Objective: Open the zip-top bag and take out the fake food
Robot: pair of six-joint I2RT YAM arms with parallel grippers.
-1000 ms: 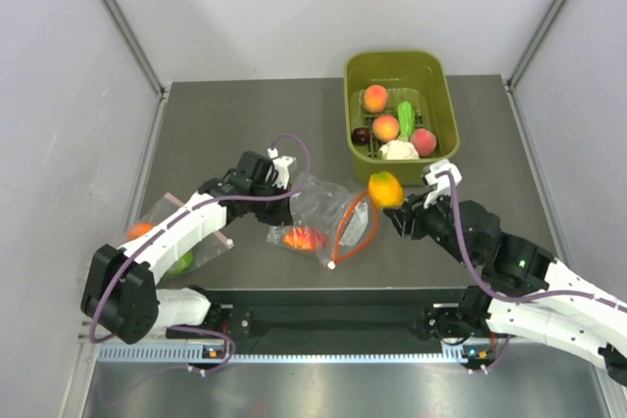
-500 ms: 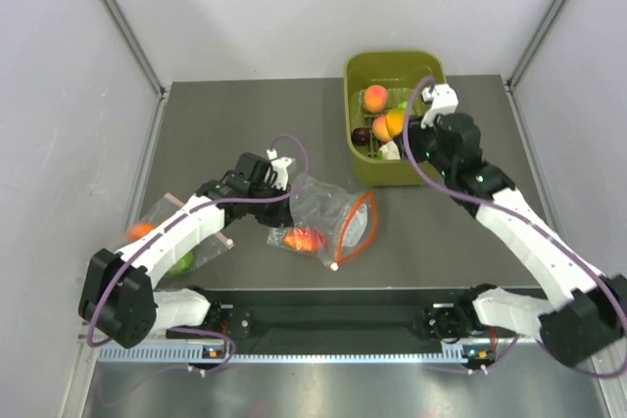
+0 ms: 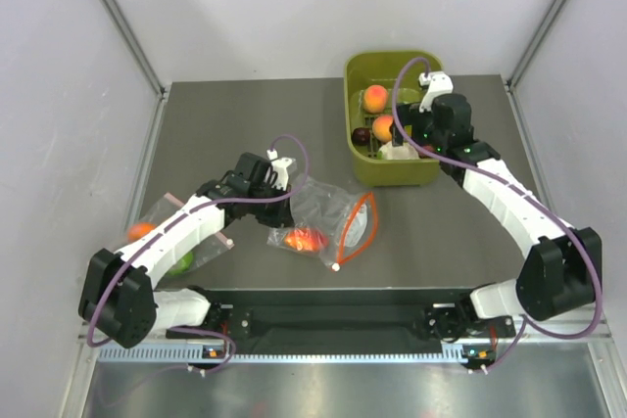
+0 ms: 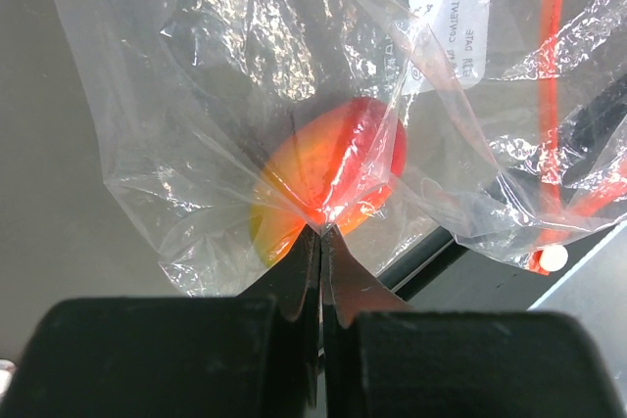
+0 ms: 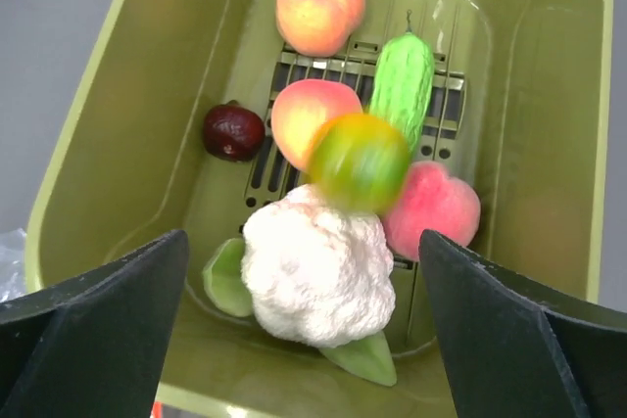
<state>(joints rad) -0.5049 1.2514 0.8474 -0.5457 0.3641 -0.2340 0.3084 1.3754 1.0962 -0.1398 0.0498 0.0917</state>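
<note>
The zip-top bag [image 3: 323, 210] lies crumpled at the table's middle, its orange-red zip strip [image 3: 359, 226] open in a loop. A glossy red-orange piece [image 4: 338, 173] is still inside it. My left gripper [image 4: 320, 234] is shut on a fold of the bag's plastic right at that piece. My right gripper [image 5: 313, 340] hangs open over the green bin [image 3: 394, 174]. Between its fingers, a blurred yellow-green piece [image 5: 360, 162] is in mid-air above the white cauliflower [image 5: 318, 276]. A green oblong piece [image 5: 402, 85] lies in the bin too.
The bin [image 5: 529, 124] also holds three peaches [image 5: 319, 2] and a dark plum [image 5: 233, 131]. A second clear bag [image 3: 174, 234] with orange and green pieces lies under the left arm at the table's left edge. Grey walls enclose the table.
My right arm carried the yellow-orange piece from beside the bag to over the bin, then opened; the piece is now loose and blurred. The left gripper has held still on the bag.
</note>
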